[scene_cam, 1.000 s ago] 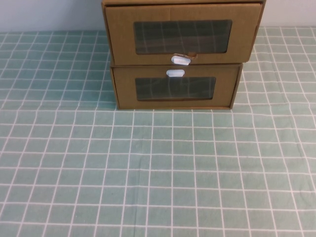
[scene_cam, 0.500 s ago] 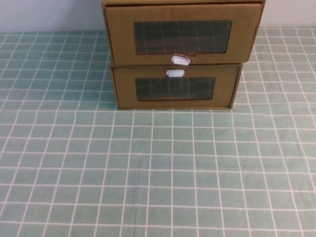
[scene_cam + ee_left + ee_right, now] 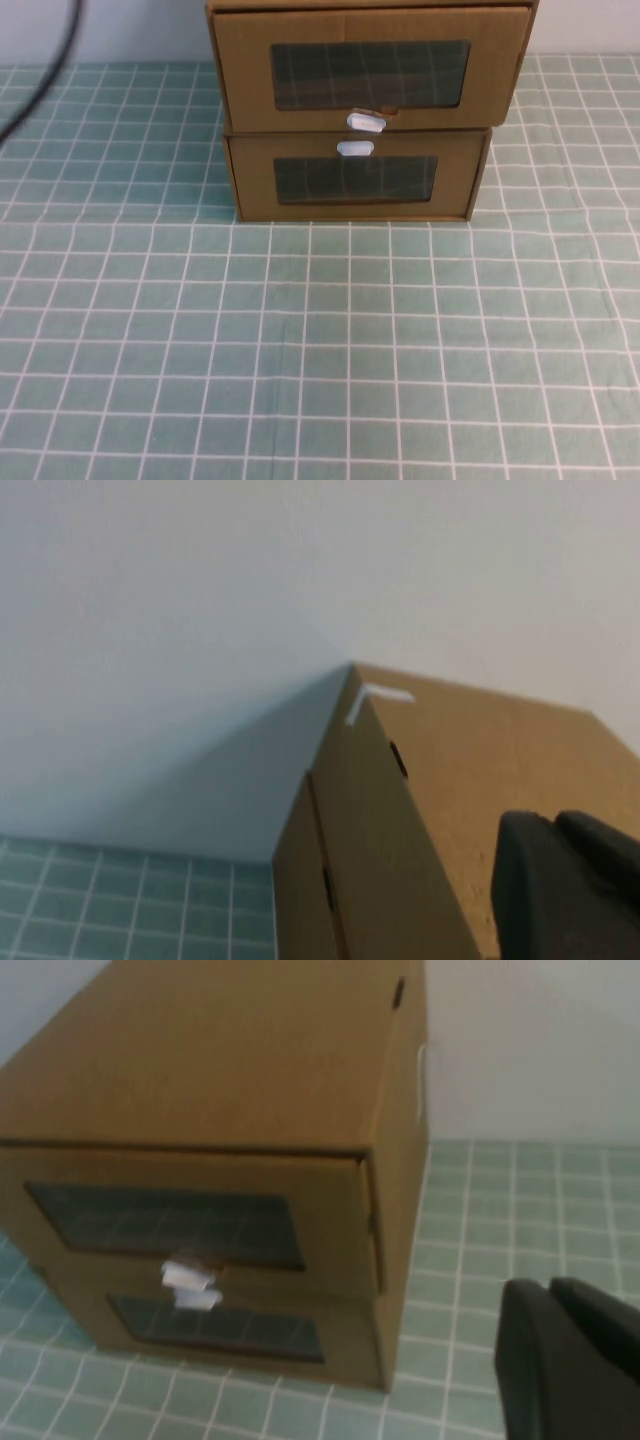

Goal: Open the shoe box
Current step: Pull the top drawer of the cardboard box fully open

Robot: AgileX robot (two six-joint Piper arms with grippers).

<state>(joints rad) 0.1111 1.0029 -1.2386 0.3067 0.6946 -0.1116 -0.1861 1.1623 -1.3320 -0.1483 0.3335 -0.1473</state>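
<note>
Although neither arm enters the high view, each wrist camera shows its own claw as a dark shape at the frame's edge.

Right claw point(image 3: 556, 1300): closed to its narrowest and holding nothing. It is raised above the worktop and stands apart from the stack, off its right front corner.

Left claw point(image 3: 555, 830): seen against the cardboard on the stack's left side, up near the top edge. Whether it is wide or narrow cannot be told, nor whether it touches the cardboard.

Upper shoe box point(image 3: 370, 25): brown cardboard, drawer type. It rests on the lower shoe box point(image 3: 252, 180) at the far middle of the worktop, close to the pale wall point(image 3: 100, 30).

Each front carries a dark pane, the upper window point(image 3: 370, 75) and the lower window point(image 3: 355, 178), in which a checked pattern is mirrored.

Upper pull tab point(image 3: 366, 122): small and white, at the bottom middle of the upper front.

Lower pull tab point(image 3: 355, 148): white, at the top middle of the lower front, just beneath the first.

Both fronts sit shut in their shells.

Worktop point(image 3: 320, 350): covered with a green cloth ruled in white squares, reaching from the stack to the near edge of the view.

Black cable point(image 3: 57, 72): a thin dark curve crossing the far left corner, well apart from the boxes.
</note>
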